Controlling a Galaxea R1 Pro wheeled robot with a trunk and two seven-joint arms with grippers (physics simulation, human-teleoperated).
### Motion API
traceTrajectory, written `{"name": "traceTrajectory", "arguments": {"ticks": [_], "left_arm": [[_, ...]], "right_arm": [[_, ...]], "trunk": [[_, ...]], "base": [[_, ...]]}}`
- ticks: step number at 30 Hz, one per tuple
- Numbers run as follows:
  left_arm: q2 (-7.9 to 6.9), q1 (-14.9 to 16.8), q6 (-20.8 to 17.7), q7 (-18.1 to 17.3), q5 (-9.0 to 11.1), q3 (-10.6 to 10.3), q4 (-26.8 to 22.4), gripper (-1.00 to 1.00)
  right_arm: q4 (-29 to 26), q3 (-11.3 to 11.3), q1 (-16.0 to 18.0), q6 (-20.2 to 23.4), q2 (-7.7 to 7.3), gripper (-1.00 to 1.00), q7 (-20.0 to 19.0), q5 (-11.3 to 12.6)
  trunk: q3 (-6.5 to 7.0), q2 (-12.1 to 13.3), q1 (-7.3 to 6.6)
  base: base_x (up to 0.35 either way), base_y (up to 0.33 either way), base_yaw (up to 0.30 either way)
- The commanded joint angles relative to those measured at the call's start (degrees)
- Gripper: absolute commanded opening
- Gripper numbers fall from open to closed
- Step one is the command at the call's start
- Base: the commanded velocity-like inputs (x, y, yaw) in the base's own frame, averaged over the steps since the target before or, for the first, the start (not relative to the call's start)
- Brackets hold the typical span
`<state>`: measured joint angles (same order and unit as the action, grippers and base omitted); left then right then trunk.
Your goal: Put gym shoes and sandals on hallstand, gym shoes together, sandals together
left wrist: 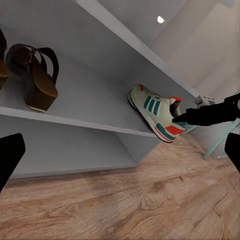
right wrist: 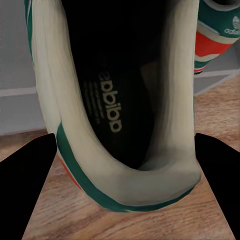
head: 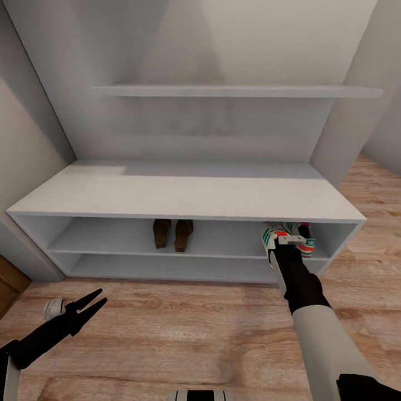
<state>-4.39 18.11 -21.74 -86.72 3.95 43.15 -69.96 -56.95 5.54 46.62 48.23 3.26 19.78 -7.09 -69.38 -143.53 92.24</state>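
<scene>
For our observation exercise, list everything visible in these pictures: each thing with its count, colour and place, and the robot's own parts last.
sandals: two, dark brown, side by side on the rack's upper open tier.
gym shoes: two, cream with green stripes and red accents, at that tier's right end, one at the right claw.
shoe rack: one, white-grey, against the wall.
wall shelf: one, white-grey, above the rack.
floor: light brown wood planks.
left claw: black, open, above the floor.
right claw: at a gym shoe.

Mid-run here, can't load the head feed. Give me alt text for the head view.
The right gripper reaches to the right end of the hallstand's upper open tier, at the gym shoes there. Both sandals stand side by side mid-shelf on that tier. The left gripper hangs open over the corridor floor.
</scene>
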Motion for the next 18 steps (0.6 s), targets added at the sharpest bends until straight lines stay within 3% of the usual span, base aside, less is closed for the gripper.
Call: {"name": "traceTrajectory", "arguments": {"ticks": [1, 18], "left_arm": [[0.00, 0.0, 0.0, 0.0, 0.0, 0.0, 0.0, 1.00], [0.00, 0.0, 0.0, 0.0, 0.0, 0.0, 0.0, 1.00]], "right_arm": [[0.0, 0.0, 0.0, 0.0, 0.00, -1.00, 0.0, 0.0], [0.0, 0.0, 0.0, -0.2, -0.08, -1.00, 0.0, 0.0]], "trunk": [[0.00, 0.0, 0.00], [0.00, 0.0, 0.00]], "base": [[0.007, 0.000, 0.000], [0.041, 0.000, 0.000]]}}
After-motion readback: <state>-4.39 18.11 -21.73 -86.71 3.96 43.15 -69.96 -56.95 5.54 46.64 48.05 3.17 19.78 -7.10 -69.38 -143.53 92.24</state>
